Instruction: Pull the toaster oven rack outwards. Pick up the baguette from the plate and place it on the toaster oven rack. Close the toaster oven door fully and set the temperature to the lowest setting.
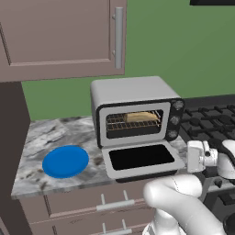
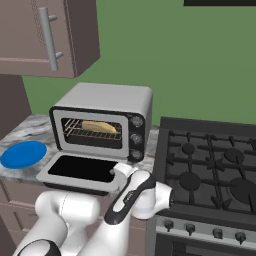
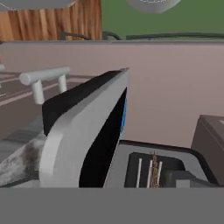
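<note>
A green wall (image 1: pixel 183 50) backs the marbled grey counter (image 1: pixel 50 131). Mauve upper cabinets (image 1: pixel 59 36) hang above its left end, drawers (image 1: pixel 92 202) run below, and a black stove (image 2: pixel 210 165) adjoins its right edge.

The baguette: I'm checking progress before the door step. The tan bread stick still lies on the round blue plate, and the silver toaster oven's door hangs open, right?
Not quite. The tan baguette is not on the round blue plate, which lies bare; it rests on the wire toaster oven rack inside the silver toaster oven. The left base view shows this. The glass-windowed toaster oven door does hang open.
</note>
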